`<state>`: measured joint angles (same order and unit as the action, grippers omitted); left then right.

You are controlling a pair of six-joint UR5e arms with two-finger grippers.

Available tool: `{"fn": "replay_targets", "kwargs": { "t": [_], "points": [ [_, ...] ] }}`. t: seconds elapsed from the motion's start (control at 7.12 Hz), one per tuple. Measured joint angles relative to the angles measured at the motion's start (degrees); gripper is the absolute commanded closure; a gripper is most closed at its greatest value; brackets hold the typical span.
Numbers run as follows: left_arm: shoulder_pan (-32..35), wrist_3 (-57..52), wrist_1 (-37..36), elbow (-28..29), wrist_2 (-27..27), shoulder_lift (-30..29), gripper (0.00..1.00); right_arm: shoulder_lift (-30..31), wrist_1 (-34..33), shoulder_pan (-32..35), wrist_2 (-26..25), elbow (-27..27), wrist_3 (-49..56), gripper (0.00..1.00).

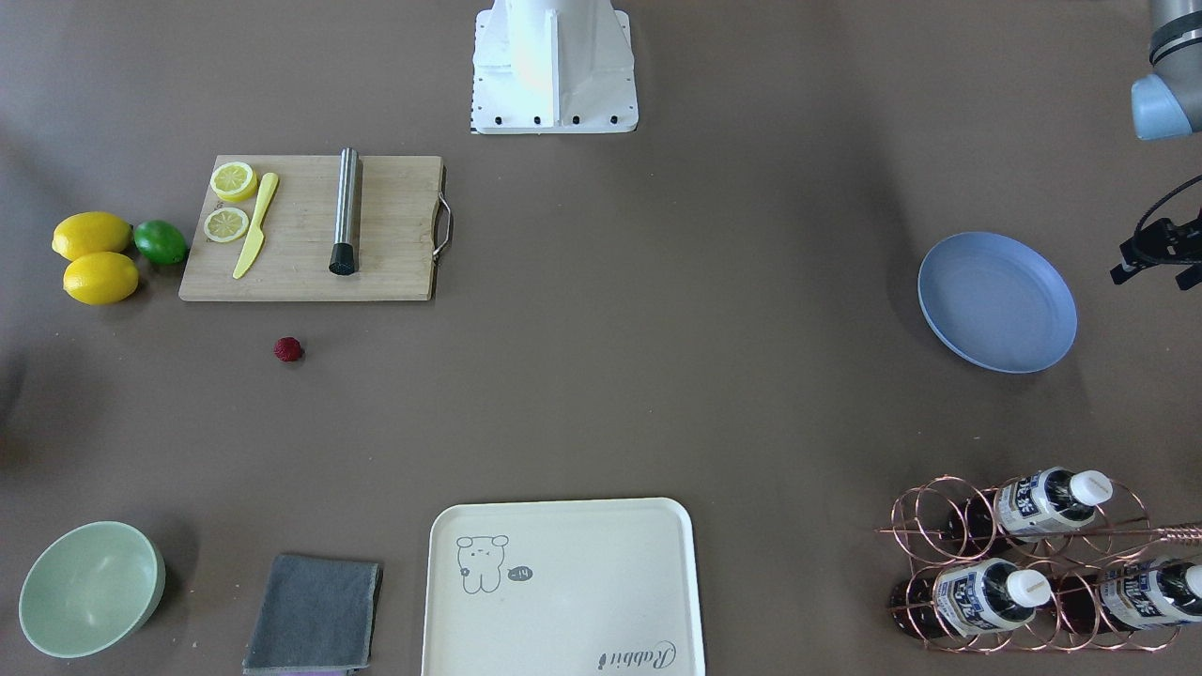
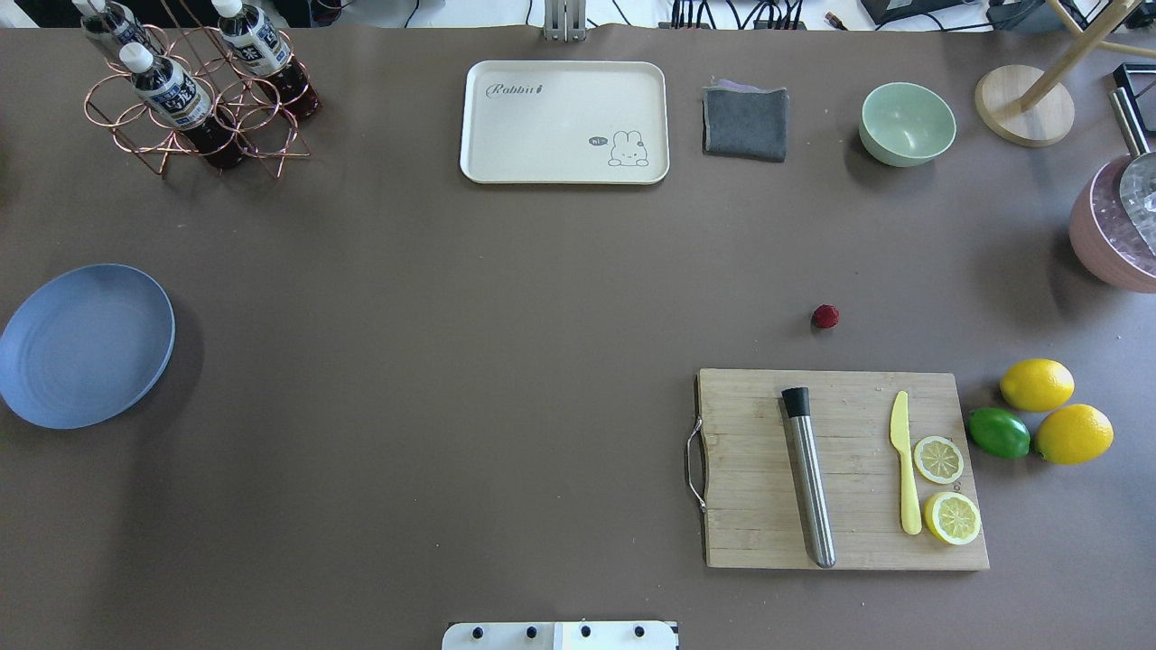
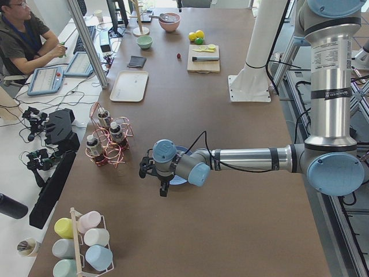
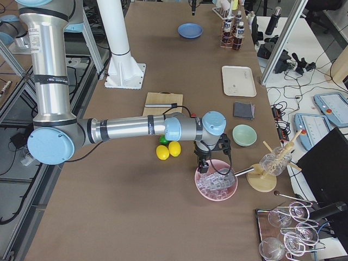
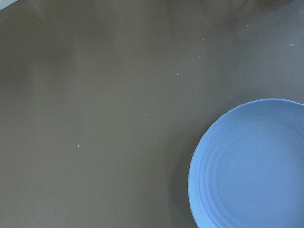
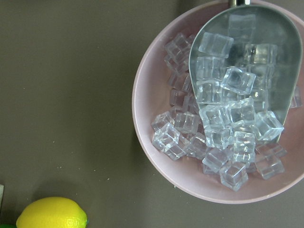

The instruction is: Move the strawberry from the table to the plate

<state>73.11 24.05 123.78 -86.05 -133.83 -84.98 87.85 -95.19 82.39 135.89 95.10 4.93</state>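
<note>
The left tool (image 3: pixel 162 187) and right tool (image 4: pixel 202 163) are both apart, and the round strawberry (image 2: pixel 825 316), right of centre on the table (image 2: pixel 506 298), far from the left-edge plate (image 2: pixel 86 346), could roll from a misaligned pinch.

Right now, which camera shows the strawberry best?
Exterior front-facing: the strawberry lies unobstructed on bare table near the cutting board. Overhead exterior shows it about as clearly; exterior left only as a distant speck. Exterior right and both wrist views don't show it.
</note>
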Motion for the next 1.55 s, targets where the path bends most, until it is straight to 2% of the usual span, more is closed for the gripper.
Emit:
{"fn": "replay_targets", "kwargs": {
  "t": [0.14, 0.42, 0.84, 1.12, 1.26, 1.4, 1.55],
  "points": [
    [-2.56, 3.21, 4.22, 2.04, 2.1, -0.36, 0.07, 0.04, 0.0, -0.3, 0.04, 0.11, 0.0, 0.0],
    [-5.34, 5.15, 6.8, 5.04, 3.71, -2.39, 0.15, 0.11, -0.01, -0.55, 0.07, 0.12, 0.0, 0.0],
    [-8.06, 7.07, 7.31, 6.17, 3.86, -3.64, 0.41, 0.2, -0.08, -0.65, 0.08, -0.21, 0.0, 0.0],
    [-8.54, 7.87, 7.92, 6.53, 3.9, -3.67, 0.5, 0.22, -0.09, -0.65, 0.08, -0.22, 0.0, 0.0],
    [-8.62, 8.04, 8.58, 6.91, 3.92, -3.62, 0.71, 0.24, -0.09, -0.65, 0.08, -0.22, 0.0, 0.0],
    [-8.65, 8.59, 9.03, 7.1, 3.92, -3.57, 0.97, 0.26, -0.09, -0.65, 0.08, -0.18, 0.0, 0.0],
    [-8.68, 9.51, 9.25, 7.16, 3.91, -3.54, 1.0, 0.24, -0.09, -0.65, 0.08, -0.11, 0.0, 0.0]
  ]
}}
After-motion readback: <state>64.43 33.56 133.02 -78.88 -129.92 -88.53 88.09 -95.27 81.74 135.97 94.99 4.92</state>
